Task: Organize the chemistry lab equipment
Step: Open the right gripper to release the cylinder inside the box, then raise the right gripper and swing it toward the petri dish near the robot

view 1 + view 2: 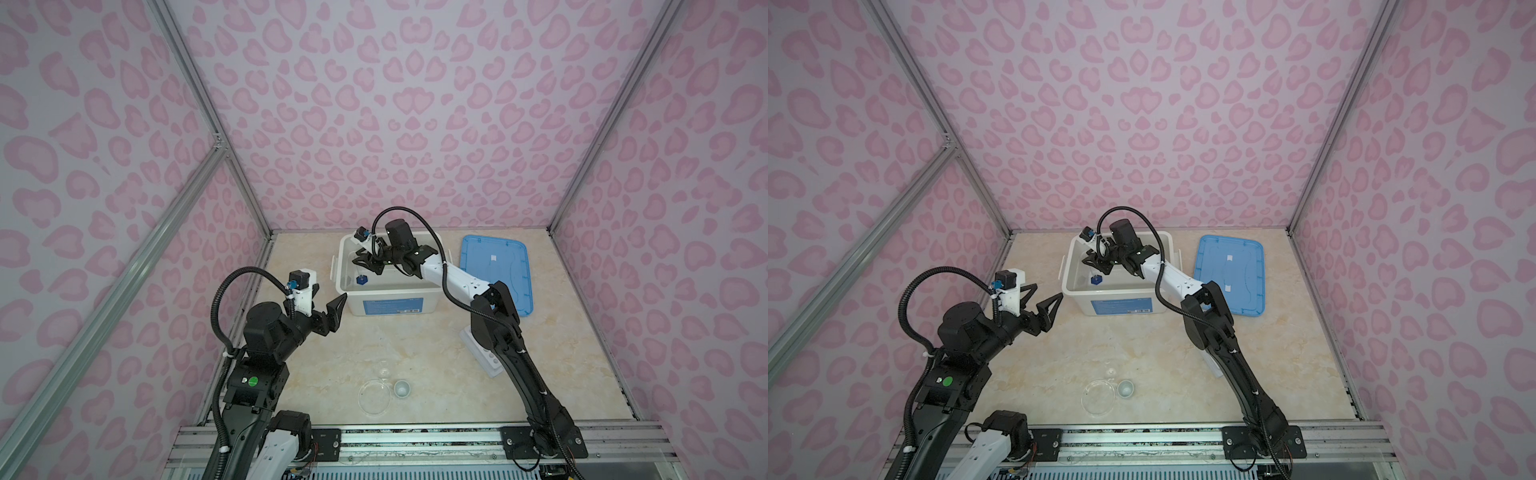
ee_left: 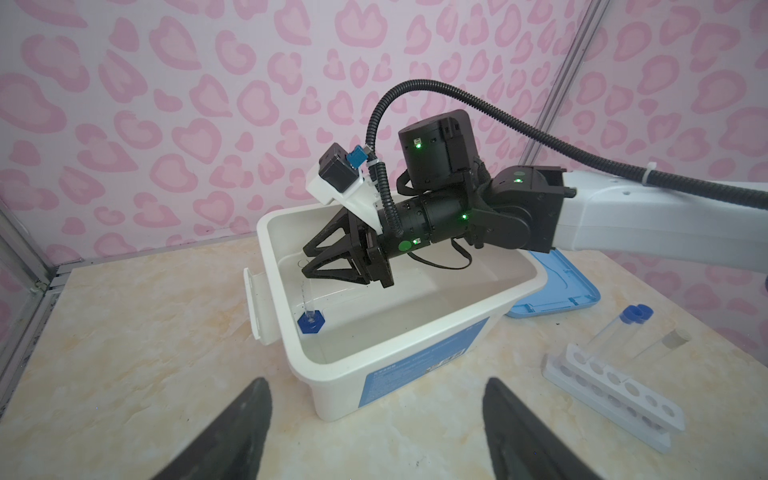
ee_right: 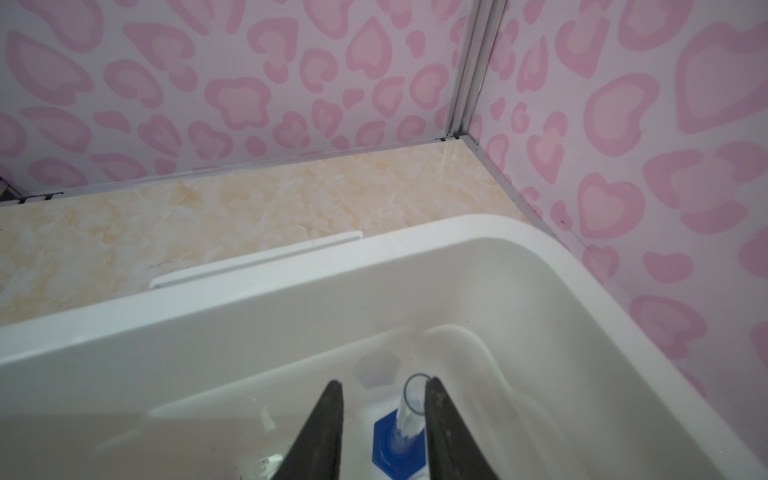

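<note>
**Right gripper slack around the cylinder, inside the bin**

Your right gripper [image 3: 383, 384] reaches down into the white bin [image 1: 390, 294] at the upper centre of both top views. In the right wrist view its fingers stand partly apart with the small blue-based cylinder [image 3: 401, 419] between them. The clear tube sits close against one finger and the other finger is clear of it, so you have no hold on it. The cylinder stands upright on the bin floor, toward the bin's lower left corner in both top views.

Your left gripper [image 1: 331, 293] hovers above the table [image 1: 415, 345], just left of the bin. Its jaws are spread wide with nothing between them.

The blue lid [image 1: 496, 274] lies flat on the table right of the bin.

The white rack [image 2: 615, 390] sits at the right of the top views, partly hidden by your right arm. In the left wrist view two blue-capped test tubes [image 2: 615, 332] and a pale-capped test tube [image 2: 660, 345] lie just beyond it. You cannot tell from here whether they touch it.

At the lower centre of the top views, the clear round dish [image 1: 375, 397] rests on the table. The small clear cup [image 1: 402, 389] stands just beside it, well apart from both grippers.
</note>
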`<action>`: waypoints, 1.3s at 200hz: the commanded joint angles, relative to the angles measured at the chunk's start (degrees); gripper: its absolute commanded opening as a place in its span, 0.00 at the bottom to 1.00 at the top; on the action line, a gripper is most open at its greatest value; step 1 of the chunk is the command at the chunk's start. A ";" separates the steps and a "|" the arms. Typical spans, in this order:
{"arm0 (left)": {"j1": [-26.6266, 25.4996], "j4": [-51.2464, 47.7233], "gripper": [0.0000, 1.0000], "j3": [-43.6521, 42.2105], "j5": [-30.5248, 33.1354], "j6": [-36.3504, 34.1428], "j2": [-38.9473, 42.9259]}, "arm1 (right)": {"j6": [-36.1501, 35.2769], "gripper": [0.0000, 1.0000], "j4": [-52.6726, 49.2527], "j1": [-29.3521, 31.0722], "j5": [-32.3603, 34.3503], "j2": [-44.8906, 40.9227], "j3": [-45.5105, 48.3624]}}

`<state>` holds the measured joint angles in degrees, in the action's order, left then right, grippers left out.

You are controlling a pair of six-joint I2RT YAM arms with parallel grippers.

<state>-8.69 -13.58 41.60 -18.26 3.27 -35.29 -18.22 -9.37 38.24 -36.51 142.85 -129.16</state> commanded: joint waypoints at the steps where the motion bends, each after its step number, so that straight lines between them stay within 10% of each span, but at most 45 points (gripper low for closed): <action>1: 0.07 1.14 0.82 -0.03 -0.85 0.16 0.04 | -0.35 0.34 1.43 -0.20 -0.34 -0.84 0.91; 62: 0.02 2.12 0.82 0.40 -1.27 0.50 -0.61 | -0.47 0.31 2.57 -0.62 1.08 -7.39 5.19; 174: -5.92 8.63 0.82 2.20 0.07 2.16 -7.95 | 3.35 0.36 17.10 0.32 13.17 -44.03 47.58; 260: -10.22 8.66 0.81 6.91 -1.33 -0.48 -15.93 | 10.13 0.38 -0.73 8.28 28.45 -65.89 63.23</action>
<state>-18.81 -5.61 47.05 -18.48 4.69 -50.33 -11.57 -2.61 44.07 -14.76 79.72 -68.14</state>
